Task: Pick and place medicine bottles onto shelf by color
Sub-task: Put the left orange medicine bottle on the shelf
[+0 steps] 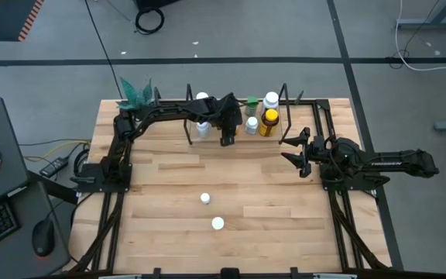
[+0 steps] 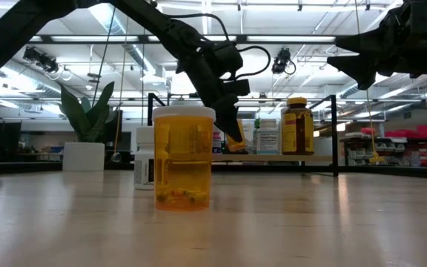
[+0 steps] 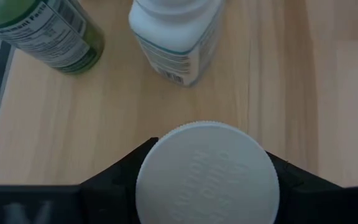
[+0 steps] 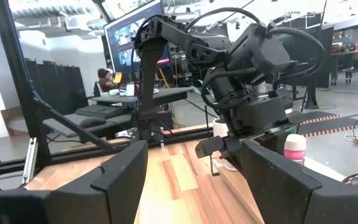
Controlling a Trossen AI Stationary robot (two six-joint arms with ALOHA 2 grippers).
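Note:
The shelf [image 1: 242, 138] stands at the table's far middle. On its board stand white bottles [image 1: 202, 128] [image 1: 271, 99], a green bottle [image 1: 252, 101] and an amber, yellow-capped bottle [image 1: 269, 122]. My left gripper [image 1: 227, 138] is over the shelf's near edge, shut on a white-capped bottle [image 3: 207, 177] whose orange body [image 2: 236, 139] shows in the low view. An orange bottle [image 2: 184, 159] and a white bottle [image 2: 145, 167] stand on the table; their caps show in the high view [image 1: 217, 224] [image 1: 205, 198]. My right gripper [image 1: 295, 151] is open and empty, right of the shelf. My left gripper pinches the bottle between its two fingers [image 3: 120, 177], one on each side of the white cap [image 3: 166, 149]. The fingers come from above, pointing down. The cap faces up. In the low view the bottle's orange lower end hangs a little above the shelf board.
A green bottle [image 3: 42, 31] and a white bottle [image 3: 176, 37] stand on the board just beyond the held one. A plant in a white pot [image 1: 135, 93] stands at the far left corner. Black wire uprights [image 2: 336, 133] frame the shelf. Bare tabletop [image 1: 246, 186] lies between the arms.

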